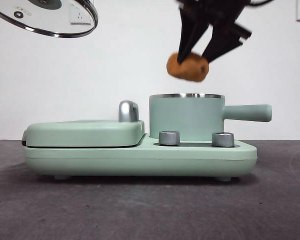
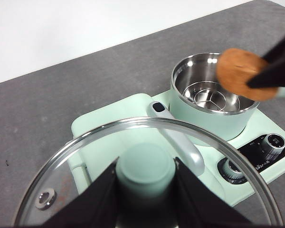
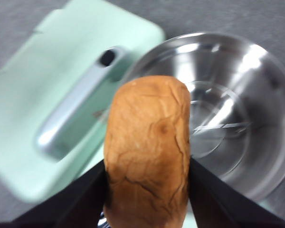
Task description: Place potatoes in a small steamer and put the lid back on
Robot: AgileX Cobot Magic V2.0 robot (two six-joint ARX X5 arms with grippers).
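The orange-brown potato (image 1: 188,67) hangs in the air just above the steel rim of the mint-green small steamer (image 1: 186,117), held by my right gripper (image 1: 197,54), whose black jaws are shut on it. Close up, the cracked potato (image 3: 147,152) fills the right wrist view beside the steamer's open steel bowl (image 3: 237,118). The glass lid (image 1: 45,17) is held high at the upper left by my left gripper (image 2: 146,178), shut on the lid's mint-green knob (image 2: 145,167). From that wrist, the empty steamer (image 2: 209,95) and potato (image 2: 242,73) show beyond the lid.
The steamer stands on a mint-green base (image 1: 140,157) with two silver dials (image 1: 169,138). On the base's left sits a flat griddle cover (image 1: 85,132) with a chrome handle (image 1: 128,111). Dark grey table (image 1: 140,210) surrounds it.
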